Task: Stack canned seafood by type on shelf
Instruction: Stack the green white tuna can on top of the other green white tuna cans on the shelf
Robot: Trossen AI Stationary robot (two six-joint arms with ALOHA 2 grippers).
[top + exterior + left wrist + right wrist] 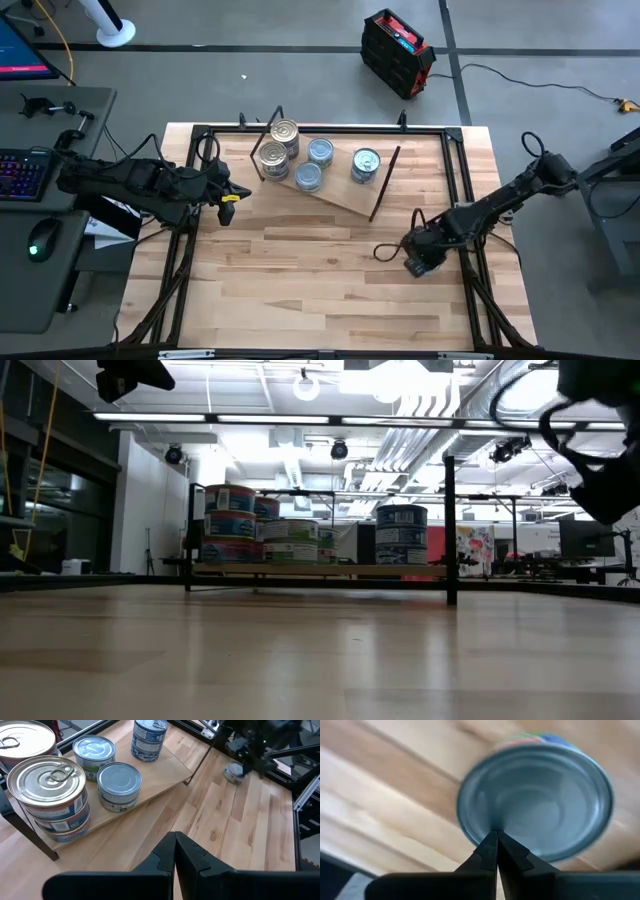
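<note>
Now, right hand (pixel 496 837) fingers shut tight over silver-blue tin (pixel 540 795), left hand (pixel 174 845) closed, empty, nr shelf (pixel 165 775).

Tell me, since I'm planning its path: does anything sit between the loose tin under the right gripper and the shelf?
Nothing visible does. The loose tin lies on bare tabletop under the shut right gripper, and only open wood separates it from the shelf. The shelf's black wire upright stands at that near end.

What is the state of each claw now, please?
Left claw: closed, holding nothing.
Right claw: closed, empty, tips just above a silver-blue tin on the table.
</note>
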